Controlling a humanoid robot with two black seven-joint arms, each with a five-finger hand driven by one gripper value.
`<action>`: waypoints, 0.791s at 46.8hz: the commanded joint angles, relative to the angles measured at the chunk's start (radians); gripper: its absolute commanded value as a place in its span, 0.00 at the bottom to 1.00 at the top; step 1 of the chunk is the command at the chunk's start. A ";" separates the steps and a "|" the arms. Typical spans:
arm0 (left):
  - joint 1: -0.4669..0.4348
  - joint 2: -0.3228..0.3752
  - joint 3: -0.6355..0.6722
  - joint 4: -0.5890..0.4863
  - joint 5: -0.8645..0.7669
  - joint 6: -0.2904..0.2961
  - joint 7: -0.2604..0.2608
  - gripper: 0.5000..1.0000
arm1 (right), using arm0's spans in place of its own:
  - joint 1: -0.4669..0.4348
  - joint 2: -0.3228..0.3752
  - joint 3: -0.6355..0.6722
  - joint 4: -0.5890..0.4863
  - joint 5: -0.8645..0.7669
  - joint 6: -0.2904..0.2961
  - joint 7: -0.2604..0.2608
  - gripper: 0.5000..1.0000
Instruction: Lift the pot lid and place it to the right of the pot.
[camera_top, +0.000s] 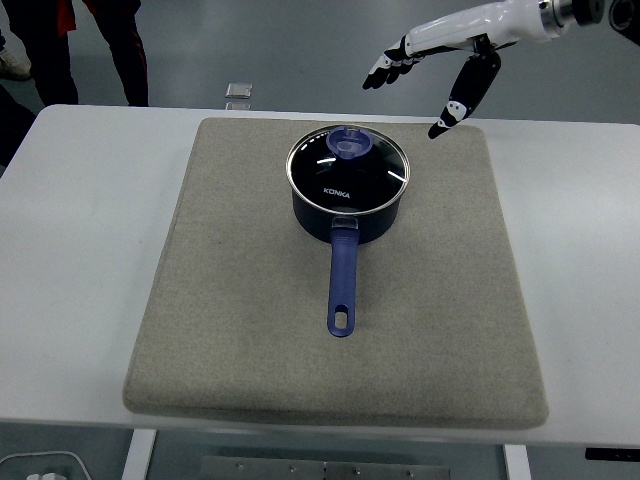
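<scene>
Your white table (90, 250) fills most of the head view, its near edge along the bottom. On it lies a large grey felt mat (230, 340), squared to the table and covering its middle.

On the far half of the mat, about centred left to right, stands a dark blue pot (345, 218). Its long blue handle (342, 282) points toward the near edge and ends in a hanging hole. The glass pot lid (348, 170) sits seated on the pot, steel rim all round, with a translucent blue knob (348, 143) toward its far side. White lettering shows on the lid's near half. The mat to the right of the pot is bare felt.

Your right hand (440, 55) enters from the upper right corner on a white forearm and hangs in the air above the mat's far right edge, beyond and to the right of the pot, well apart from the lid. Its fingers (385, 68) are spread and extended leftward, the thumb (460, 95) angled down; it holds nothing.

A small pale object (238, 92) lies on the floor beyond the table. A person's legs (45, 45) show at the top left corner.
</scene>
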 joint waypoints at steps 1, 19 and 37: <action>0.000 0.000 0.000 0.000 0.000 0.000 0.000 1.00 | 0.005 0.024 0.000 -0.030 0.013 -0.009 0.000 0.83; 0.000 0.000 0.000 0.000 0.000 0.000 0.000 1.00 | -0.005 0.110 0.006 -0.041 0.016 -0.044 0.000 0.83; 0.000 0.000 0.000 0.000 0.000 0.000 0.000 1.00 | -0.064 0.125 0.005 -0.070 0.011 -0.125 0.000 0.83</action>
